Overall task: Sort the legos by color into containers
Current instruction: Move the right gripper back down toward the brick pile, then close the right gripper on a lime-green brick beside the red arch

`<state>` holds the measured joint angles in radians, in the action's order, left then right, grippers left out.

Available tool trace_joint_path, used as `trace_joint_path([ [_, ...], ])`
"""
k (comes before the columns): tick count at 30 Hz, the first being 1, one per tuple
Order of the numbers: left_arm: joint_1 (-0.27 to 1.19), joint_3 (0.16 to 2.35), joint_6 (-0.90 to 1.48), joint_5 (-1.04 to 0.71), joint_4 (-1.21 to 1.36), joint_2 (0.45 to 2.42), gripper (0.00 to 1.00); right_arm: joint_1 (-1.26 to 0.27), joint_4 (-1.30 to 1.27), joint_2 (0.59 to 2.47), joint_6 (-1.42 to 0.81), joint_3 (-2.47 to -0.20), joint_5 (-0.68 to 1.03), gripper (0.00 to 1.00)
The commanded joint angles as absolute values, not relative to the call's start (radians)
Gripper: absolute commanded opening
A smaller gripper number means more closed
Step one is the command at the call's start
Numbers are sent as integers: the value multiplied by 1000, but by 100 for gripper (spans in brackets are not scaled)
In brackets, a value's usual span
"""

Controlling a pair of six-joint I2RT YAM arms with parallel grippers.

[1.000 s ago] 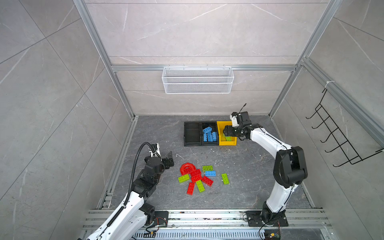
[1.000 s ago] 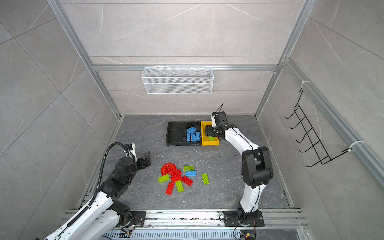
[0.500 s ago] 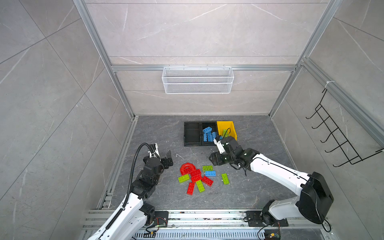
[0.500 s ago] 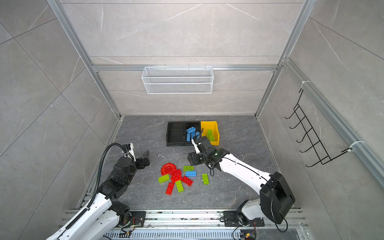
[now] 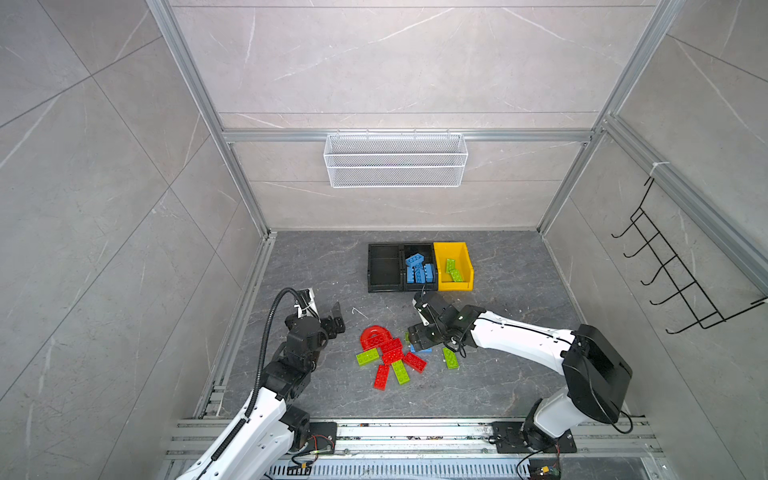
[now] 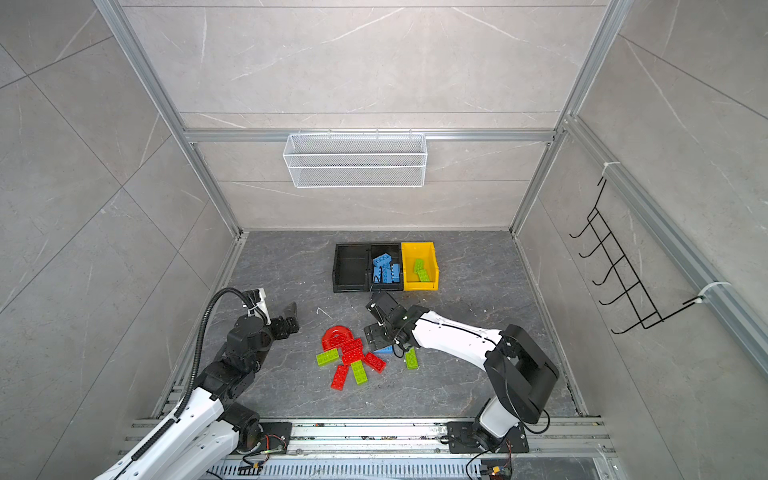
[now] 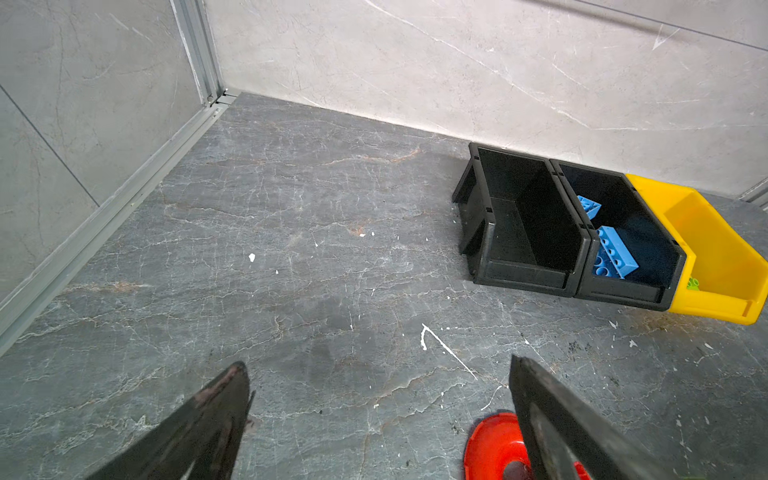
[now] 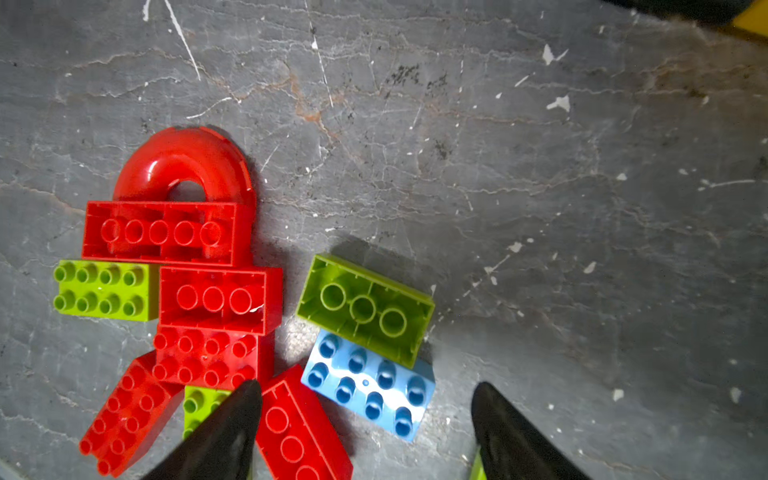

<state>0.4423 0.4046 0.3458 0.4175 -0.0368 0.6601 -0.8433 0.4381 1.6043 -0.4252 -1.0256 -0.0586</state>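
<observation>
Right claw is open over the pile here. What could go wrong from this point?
1. The right claw straddles the blue brick, which touches the upturned green brick; closing could catch or drag both.
2. One fingertip sits beside the red brick, so descending may knock it.

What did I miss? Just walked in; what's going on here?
Two arms are sorting bricks by color. The right gripper hangs open over a blue brick in the pile of red and green bricks. The left gripper hovers open and empty. Blue bricks sit in the middle black bin, green ones in the yellow bin; the left black bin is empty.
</observation>
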Motion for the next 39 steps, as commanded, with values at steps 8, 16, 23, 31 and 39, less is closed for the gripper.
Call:
trace_joint_path([
  [8,436,393,378,420,7,648,99,-856,459,1735,-457,-1107,-86,87],
  [16,435,412,381,361,21,704,99,-857,475,1819,-444,-1154,-103,87],
  [23,435,411,381,354,25,701,99,-857,471,1858,-433,-1173,-106,85],
  [31,436,409,385,365,18,689,99,-857,462,1901,-427,-1185,-90,81],
  [39,434,411,385,366,11,686,99,-855,449,1882,-411,-1171,-135,67],
])
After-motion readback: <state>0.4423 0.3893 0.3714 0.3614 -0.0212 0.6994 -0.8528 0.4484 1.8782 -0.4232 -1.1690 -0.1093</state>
